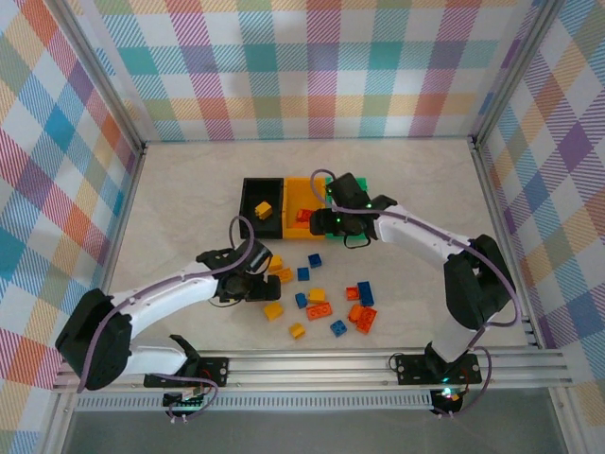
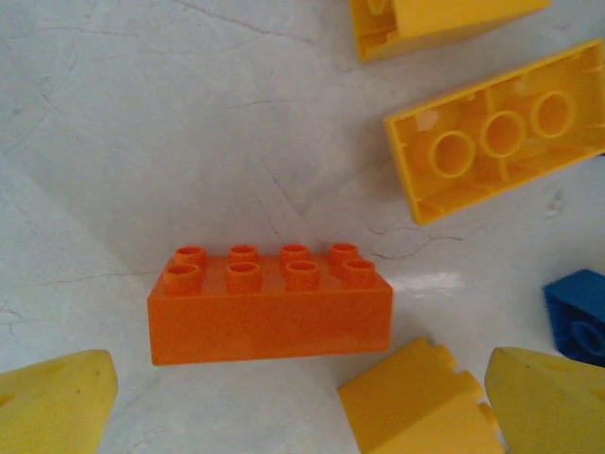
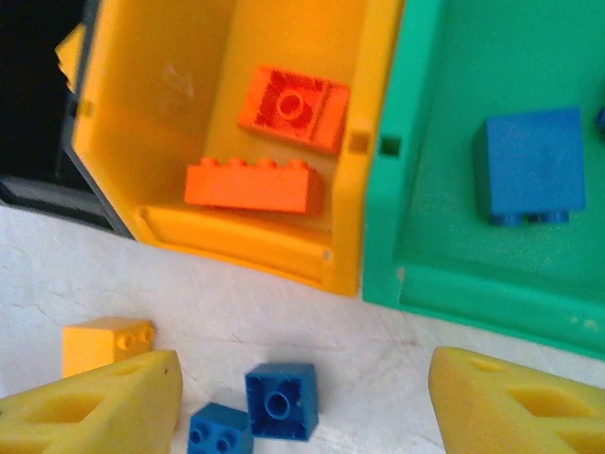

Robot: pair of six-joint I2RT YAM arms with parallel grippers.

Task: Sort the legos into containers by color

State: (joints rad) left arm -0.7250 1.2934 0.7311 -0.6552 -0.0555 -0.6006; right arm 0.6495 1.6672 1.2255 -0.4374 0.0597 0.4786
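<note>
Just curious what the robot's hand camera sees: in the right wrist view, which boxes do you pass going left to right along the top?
black bin → orange-yellow bin → green bin

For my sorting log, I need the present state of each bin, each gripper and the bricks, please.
black bin, holds one yellow brick
orange-yellow bin, holds two orange bricks
green bin, holds a blue brick
left gripper, open above an orange brick lying on its side
right gripper, open, empty
loose bricks, unsorted on the table
</note>
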